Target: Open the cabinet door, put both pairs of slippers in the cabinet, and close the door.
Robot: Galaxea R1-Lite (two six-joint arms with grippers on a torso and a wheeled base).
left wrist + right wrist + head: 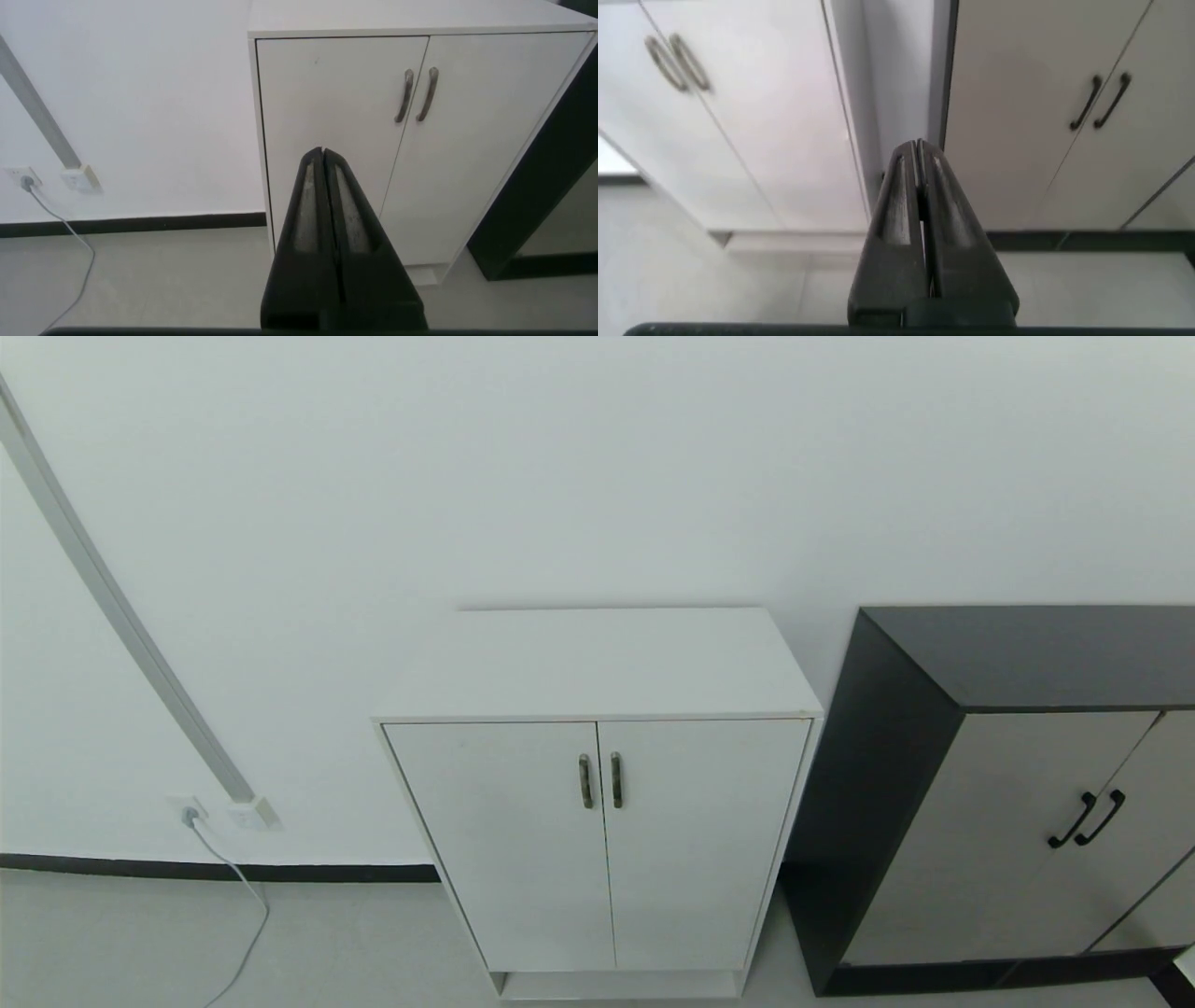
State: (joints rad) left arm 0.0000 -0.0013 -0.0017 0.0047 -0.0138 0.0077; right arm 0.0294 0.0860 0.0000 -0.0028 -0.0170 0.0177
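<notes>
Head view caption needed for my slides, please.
Closed white two-door cabinet against the wall, dark cabinet standing to its right.

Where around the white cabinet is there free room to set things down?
The flat top of the white two-door cabinet is bare. The grey floor on its left is open up to the grey cable. Tight: the gap to the black-sided cabinet on its right.
</notes>
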